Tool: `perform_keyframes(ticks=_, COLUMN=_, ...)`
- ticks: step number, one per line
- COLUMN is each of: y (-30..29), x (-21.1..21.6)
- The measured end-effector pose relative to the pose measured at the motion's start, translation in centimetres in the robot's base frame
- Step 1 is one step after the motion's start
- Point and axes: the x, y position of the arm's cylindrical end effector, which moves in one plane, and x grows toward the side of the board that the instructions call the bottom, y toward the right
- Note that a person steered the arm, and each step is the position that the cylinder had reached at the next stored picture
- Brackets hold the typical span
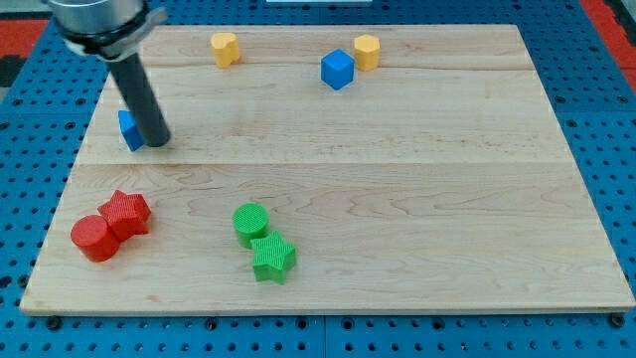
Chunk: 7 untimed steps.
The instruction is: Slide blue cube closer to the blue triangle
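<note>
The blue cube sits near the view's top, right of centre, touching a yellow block at its upper right. The blue triangle lies at the view's left, partly hidden behind my rod. My tip rests on the board just to the right of the blue triangle, touching or almost touching it. The tip is far to the left of the blue cube.
A second yellow block lies at the top, left of centre. A red star and a red cylinder touch at the lower left. A green cylinder and a green star touch at the bottom centre. The wooden board sits on a blue pegboard.
</note>
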Motion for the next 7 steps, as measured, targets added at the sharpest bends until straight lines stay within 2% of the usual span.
perform_keyframes(ticks=1, y=13.2, x=-1.0)
perform_keyframes(ticks=2, y=23.3, x=-5.4)
perform_keyframes(ticks=3, y=24.7, x=-12.3)
perform_keyframes(ticks=4, y=22.0, x=-13.3)
perform_keyframes(ticks=5, y=16.5, x=-13.3)
perform_keyframes(ticks=7, y=0.9, x=-8.0)
